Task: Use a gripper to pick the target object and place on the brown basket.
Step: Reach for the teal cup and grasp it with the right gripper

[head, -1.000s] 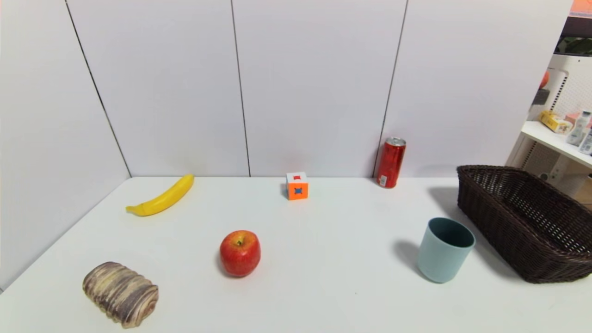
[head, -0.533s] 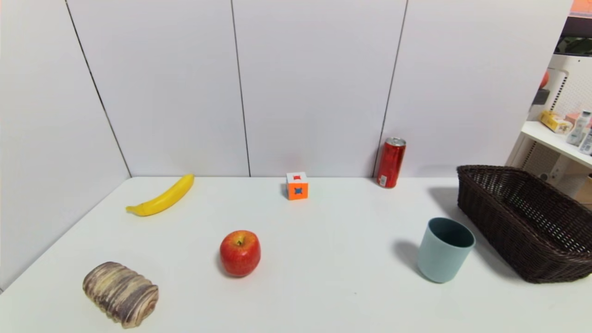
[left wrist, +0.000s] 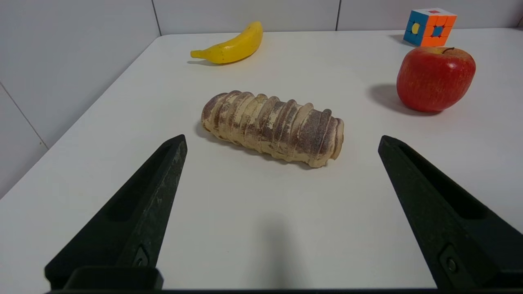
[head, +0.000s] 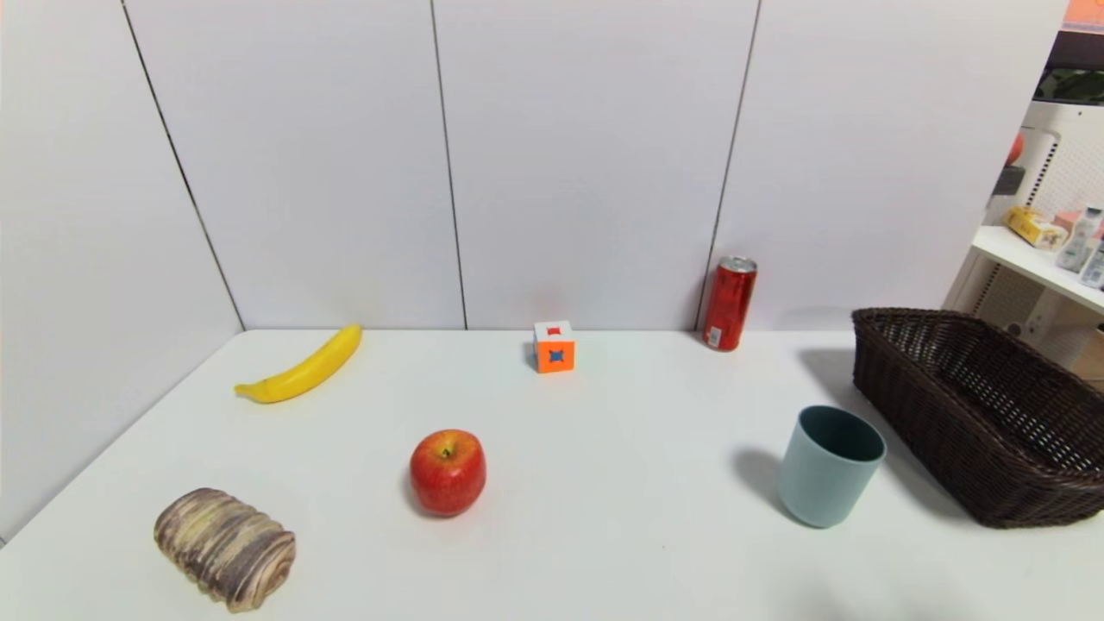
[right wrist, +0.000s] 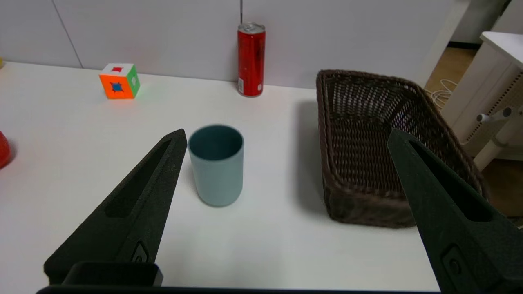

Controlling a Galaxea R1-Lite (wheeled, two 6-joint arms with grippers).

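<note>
The cup (head: 829,467) looks smooth and matt, like plastic, beside a brown basket (head: 983,405) of rough woven wicker. The red can (head: 730,303) is glossy metal (its top silvery), and the table (head: 604,517) is smooth white, faintly sheened

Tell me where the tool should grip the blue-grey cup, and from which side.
Grip the cup across its mid-wall, right tool coming in level from the robot's side. It stands upright, handleless, slightly tapered, with the basket close alongside, so straddling the round wall looks safest.

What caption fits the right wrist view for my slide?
Open right gripper faces the upright blue-grey cup beside the empty brown basket.
</note>
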